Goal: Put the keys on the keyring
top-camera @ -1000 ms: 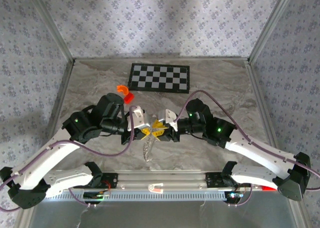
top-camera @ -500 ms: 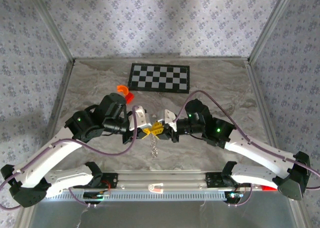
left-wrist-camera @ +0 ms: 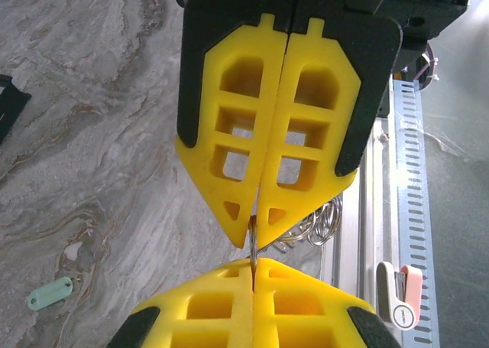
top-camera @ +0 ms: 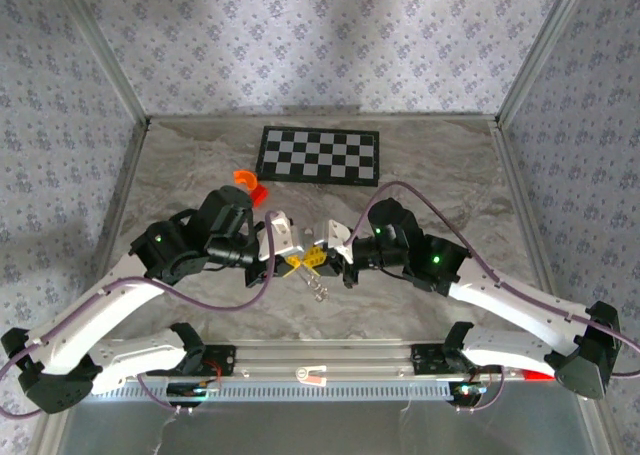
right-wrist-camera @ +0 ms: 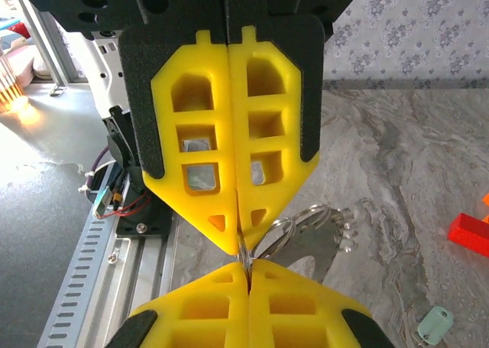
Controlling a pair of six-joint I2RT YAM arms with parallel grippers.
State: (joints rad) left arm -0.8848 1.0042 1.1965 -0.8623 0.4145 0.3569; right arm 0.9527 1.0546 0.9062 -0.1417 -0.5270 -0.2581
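Left wrist view: left pincer (left-wrist-camera: 252, 275), right pincer (right-wrist-camera: 246, 275) closed tip to tip, both clamped on keyring (right-wrist-camera: 306, 233). Keys (left-wrist-camera: 50, 293) hang together from ring in the air, beyond pincers on far side.

Top view: soft even light, pale patch on back wall (top-camera: 330, 35) upper centre, faint shadows on table (top-camera: 180, 175) lower centre. Right wrist: warm orange glow (right-wrist-camera: 11, 95) blown out at left edge. Close-up yellow fingers (right-wrist-camera: 197, 117) bit soft.
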